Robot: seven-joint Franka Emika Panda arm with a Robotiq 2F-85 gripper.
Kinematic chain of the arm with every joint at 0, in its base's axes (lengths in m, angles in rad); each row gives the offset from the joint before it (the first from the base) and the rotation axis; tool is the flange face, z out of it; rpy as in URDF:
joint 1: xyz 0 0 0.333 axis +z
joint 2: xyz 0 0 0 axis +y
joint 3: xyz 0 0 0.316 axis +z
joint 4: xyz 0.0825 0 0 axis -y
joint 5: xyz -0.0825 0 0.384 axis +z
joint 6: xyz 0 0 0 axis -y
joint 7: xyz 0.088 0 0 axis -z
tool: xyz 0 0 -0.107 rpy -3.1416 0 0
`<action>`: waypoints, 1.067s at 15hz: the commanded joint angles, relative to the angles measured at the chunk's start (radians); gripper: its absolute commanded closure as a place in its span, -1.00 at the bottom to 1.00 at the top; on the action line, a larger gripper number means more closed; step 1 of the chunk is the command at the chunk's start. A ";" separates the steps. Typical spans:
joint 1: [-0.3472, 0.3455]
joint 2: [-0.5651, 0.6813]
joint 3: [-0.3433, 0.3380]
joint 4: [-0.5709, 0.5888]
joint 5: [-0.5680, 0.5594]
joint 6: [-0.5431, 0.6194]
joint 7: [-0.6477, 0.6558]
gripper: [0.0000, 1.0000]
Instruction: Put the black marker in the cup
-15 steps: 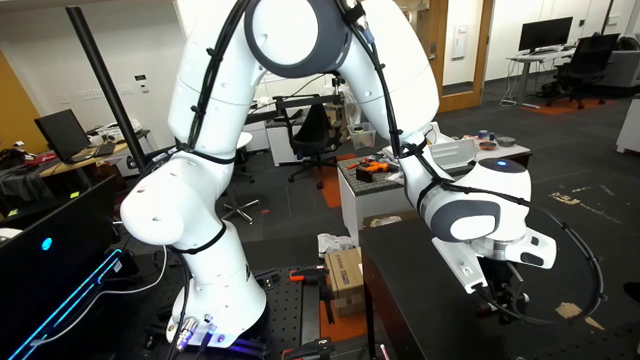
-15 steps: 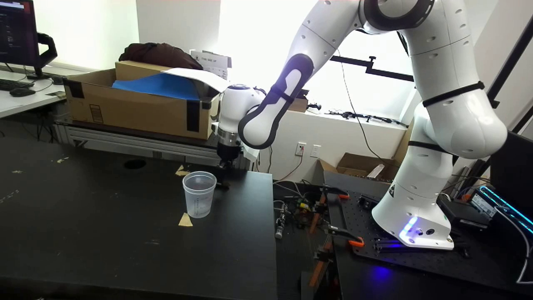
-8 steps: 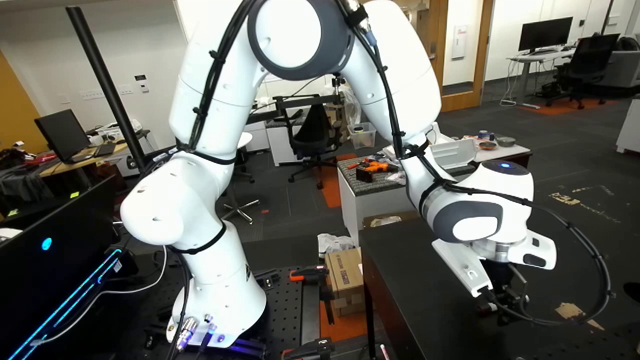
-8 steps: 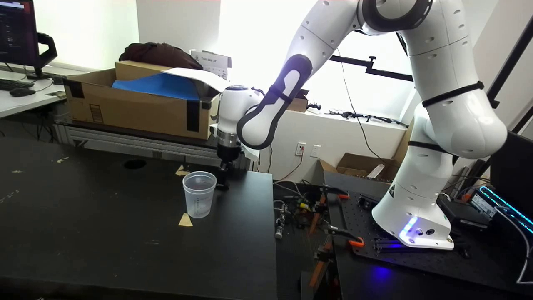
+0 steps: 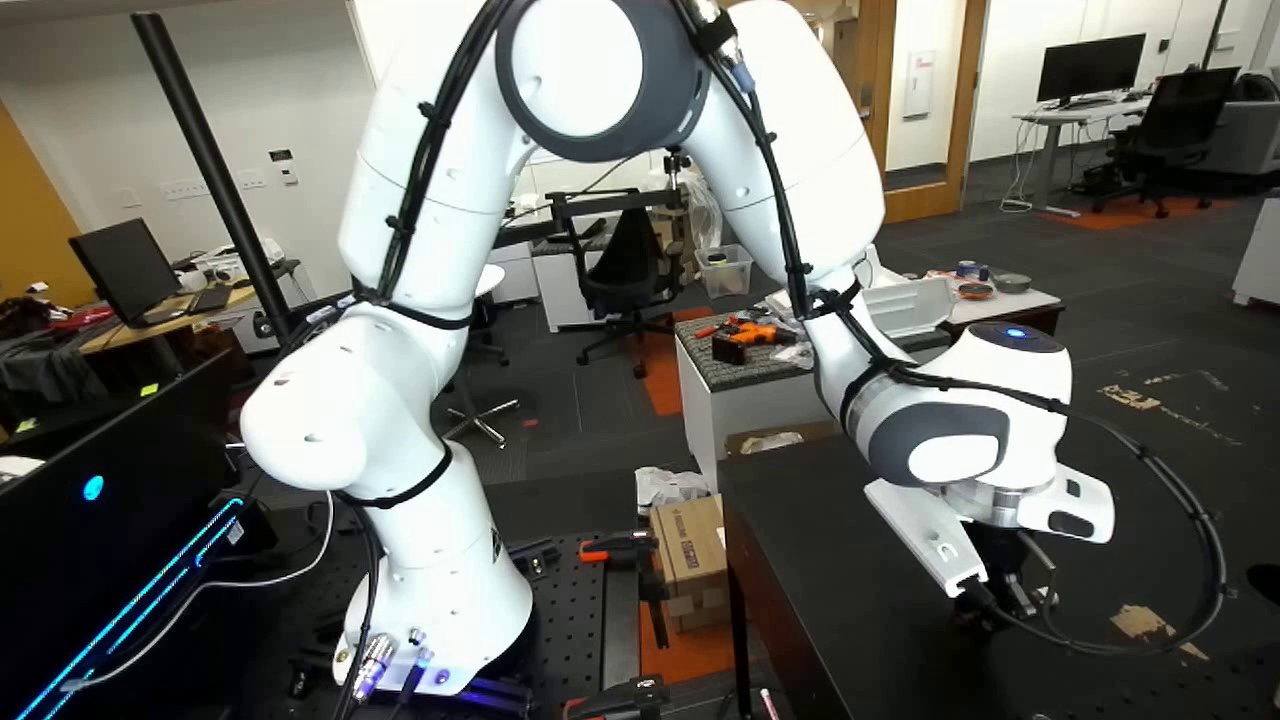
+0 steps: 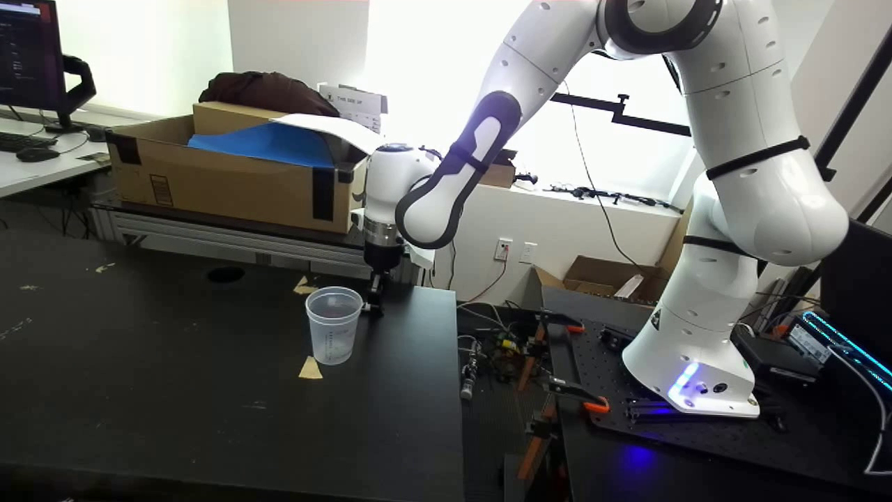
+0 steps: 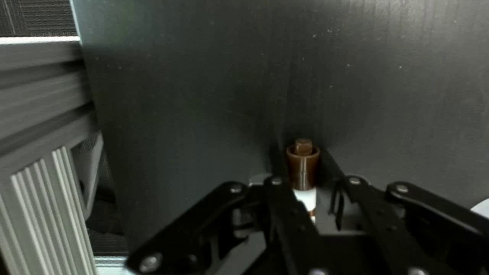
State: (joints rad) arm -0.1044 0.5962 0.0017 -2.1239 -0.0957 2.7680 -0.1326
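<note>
The black marker (image 7: pixel 303 172) looks dark brown at its capped end in the wrist view, with a white band below. My gripper (image 7: pixel 303 160) has a finger on either side of that cap and is closing on it, low over the black table. The rest of the marker is hidden behind the left finger. In an exterior view the gripper (image 6: pixel 375 305) stands just behind and to the right of the translucent cup (image 6: pixel 333 328). That cup is upright, and nothing shows inside it. From another angle the gripper (image 5: pixel 985 615) is partly covered by the wrist mount and cable.
Tan scraps (image 6: pixel 311 368) lie on the table (image 6: pixel 209 404), one beside the cup's base. The table's edge (image 6: pixel 460 390) runs close to the gripper's right. Past the table stands a large cardboard box (image 6: pixel 230 181) on a metal frame (image 7: pixel 42 95). A cable (image 5: pixel 1215 560) loops around the wrist.
The fingers are coming together on the marker. The gripper has sunk slightly and shifted a little; the cup has stayed in place.
</note>
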 commanded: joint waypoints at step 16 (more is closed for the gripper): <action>0.064 -0.251 -0.073 -0.145 -0.031 0.028 0.064 0.90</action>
State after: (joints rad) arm -0.0802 0.4461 -0.0314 -2.1830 -0.0990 2.7786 -0.1213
